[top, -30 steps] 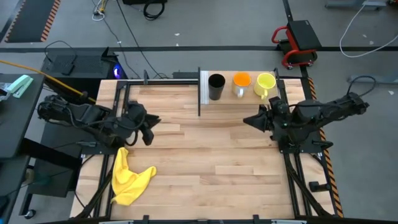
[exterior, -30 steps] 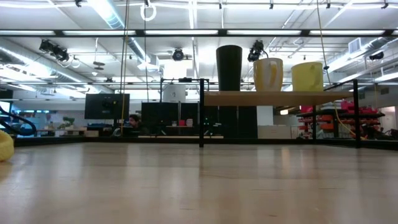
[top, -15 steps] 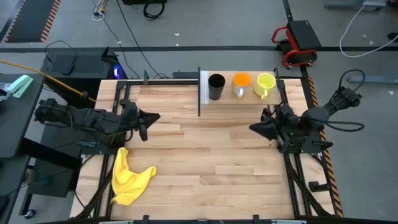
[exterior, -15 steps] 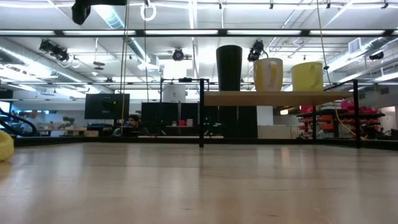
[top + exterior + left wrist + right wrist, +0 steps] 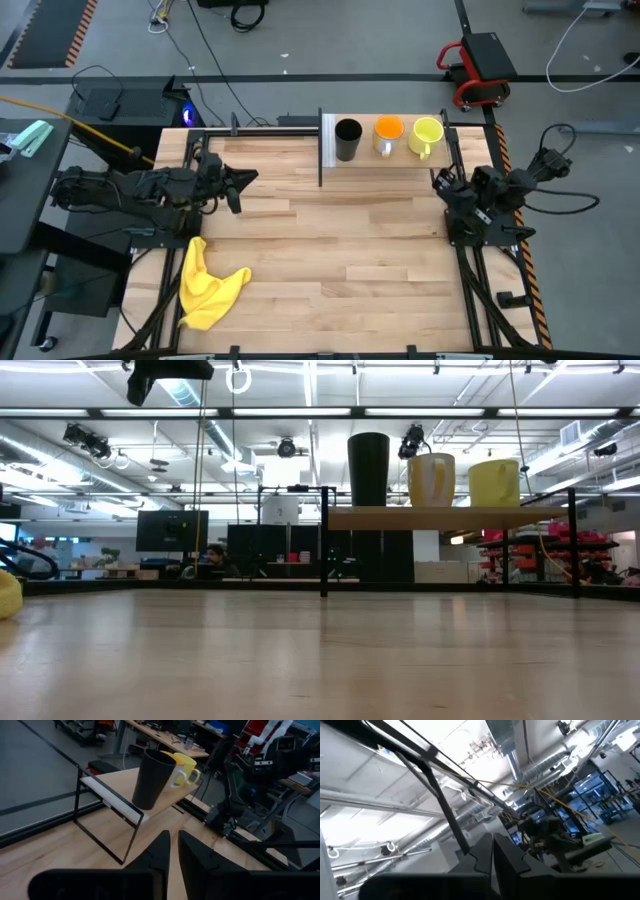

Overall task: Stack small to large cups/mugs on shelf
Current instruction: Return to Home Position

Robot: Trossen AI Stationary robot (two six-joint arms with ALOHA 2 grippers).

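Now both arms have folded back to the sides of the bench, left gripper and right gripper clenched on nothing, leaving the black cup, orange mug and yellow-green mug lined up on the shelf, not stacked.

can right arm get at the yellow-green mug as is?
Probably yes: the yellow-green mug stands at the shelf end nearest it, nothing between. The right gripper, shut, points at the ceiling, so it must swing down first.
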